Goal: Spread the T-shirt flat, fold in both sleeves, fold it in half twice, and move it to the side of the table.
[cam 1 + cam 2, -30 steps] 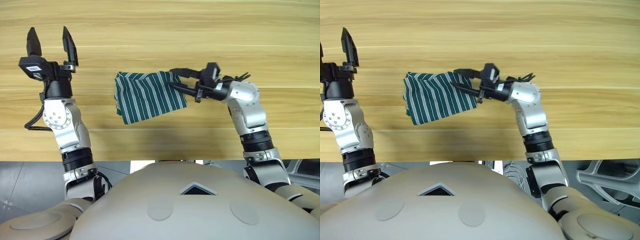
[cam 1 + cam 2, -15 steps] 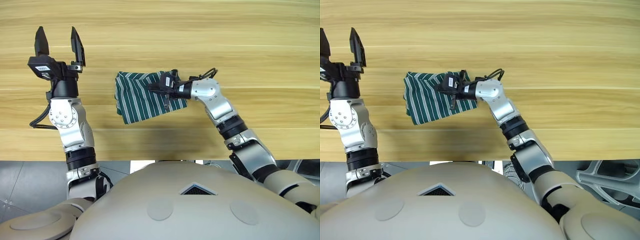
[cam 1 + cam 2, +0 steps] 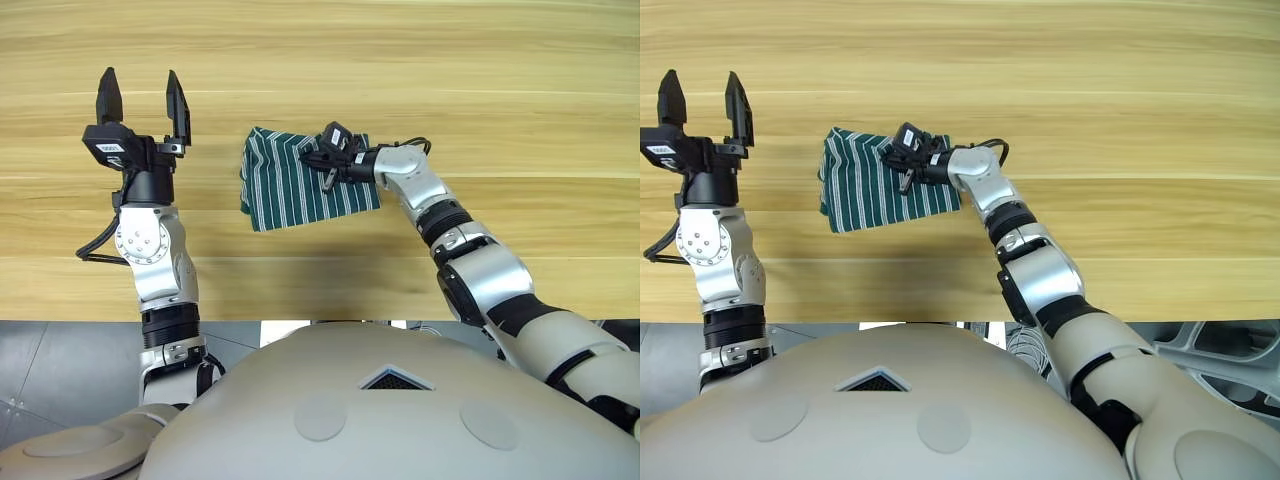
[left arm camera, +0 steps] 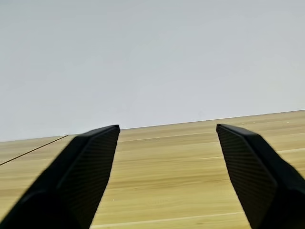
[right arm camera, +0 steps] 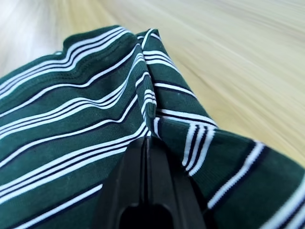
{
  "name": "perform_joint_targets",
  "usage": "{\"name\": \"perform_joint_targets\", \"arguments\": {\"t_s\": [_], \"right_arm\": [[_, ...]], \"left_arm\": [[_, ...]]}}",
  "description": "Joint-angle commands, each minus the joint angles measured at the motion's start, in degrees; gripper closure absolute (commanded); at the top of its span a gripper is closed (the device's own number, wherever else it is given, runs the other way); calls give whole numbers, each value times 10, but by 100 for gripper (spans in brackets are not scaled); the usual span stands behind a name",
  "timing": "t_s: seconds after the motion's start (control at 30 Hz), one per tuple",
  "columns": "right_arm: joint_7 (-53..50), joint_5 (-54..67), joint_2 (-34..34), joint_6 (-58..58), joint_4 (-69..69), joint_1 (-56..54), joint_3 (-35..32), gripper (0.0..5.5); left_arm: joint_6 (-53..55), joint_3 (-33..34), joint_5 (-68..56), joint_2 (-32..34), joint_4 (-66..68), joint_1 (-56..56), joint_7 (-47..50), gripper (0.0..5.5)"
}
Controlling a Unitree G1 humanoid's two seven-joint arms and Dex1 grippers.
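Note:
The folded T-shirt (image 3: 290,190), dark green with thin white stripes, lies as a small rectangle on the wooden table (image 3: 500,80). My right gripper (image 3: 318,160) sits on its far right part, fingers shut, and the cloth puckers at their tips. In the right wrist view the closed fingers (image 5: 147,157) pinch a ridge of the T-shirt (image 5: 71,143). My left gripper (image 3: 140,85) stands open to the left of the shirt, fingers pointing away from me, nothing between them. In the left wrist view the left gripper (image 4: 167,129) frames bare table.
Light wood planks run across the table, with free room on every side of the shirt. The near table edge (image 3: 330,318) runs just in front of my body, and grey floor shows below it.
My right gripper slid from the shirt's right edge onto the cloth and shut; the shirt shifted slightly to the right. My left arm moved right, closer to the shirt, still open.

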Motion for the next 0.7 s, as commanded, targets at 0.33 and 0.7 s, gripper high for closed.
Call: {"name": "perform_joint_targets", "arguments": {"t_s": [0.33,0.7], "right_arm": [[-7,-17,-21,-21,56,-17,-46,548],[-302,64,-162,61,152,-41,-238,548]], "left_arm": [[-2,-14,2,1,9,-7,-11,187],[-7,-10,2,1,-6,0,-4,187]]}}
